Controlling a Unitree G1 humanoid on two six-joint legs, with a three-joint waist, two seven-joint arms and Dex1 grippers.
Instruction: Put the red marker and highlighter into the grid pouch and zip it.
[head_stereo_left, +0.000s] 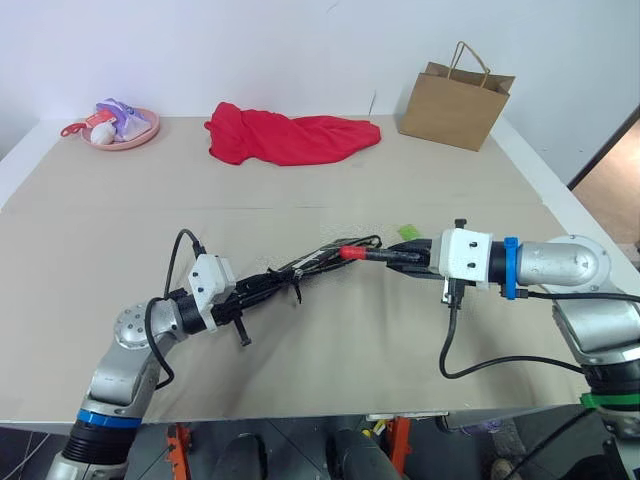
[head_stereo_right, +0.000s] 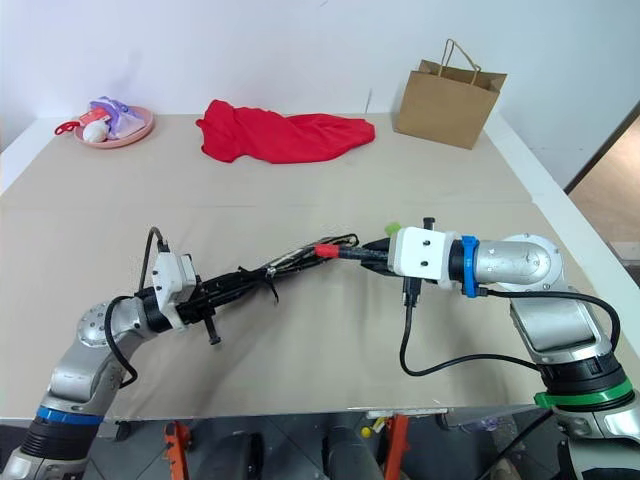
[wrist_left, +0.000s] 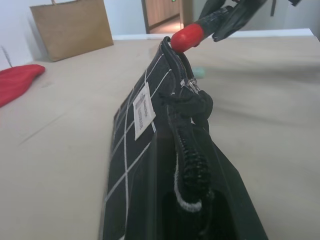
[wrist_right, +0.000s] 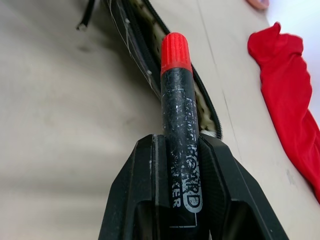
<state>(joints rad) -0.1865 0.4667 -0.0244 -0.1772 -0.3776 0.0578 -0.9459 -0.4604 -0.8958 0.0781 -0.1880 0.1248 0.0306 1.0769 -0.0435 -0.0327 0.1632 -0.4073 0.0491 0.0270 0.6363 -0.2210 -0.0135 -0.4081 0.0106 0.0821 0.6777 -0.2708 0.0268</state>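
Observation:
My left gripper is shut on one end of the grid pouch, holding it edge-up just above the table with its zipper side on top. The pouch is black with white grid lines and a small white label. My right gripper is shut on the black body of the red marker. The marker's red cap points at the far end of the pouch, right at its open mouth. The highlighter lies on the table just behind my right gripper, with its green end showing.
A red cloth lies at the back middle of the table. A brown paper bag stands at the back right, and a pink plate with small items sits at the back left.

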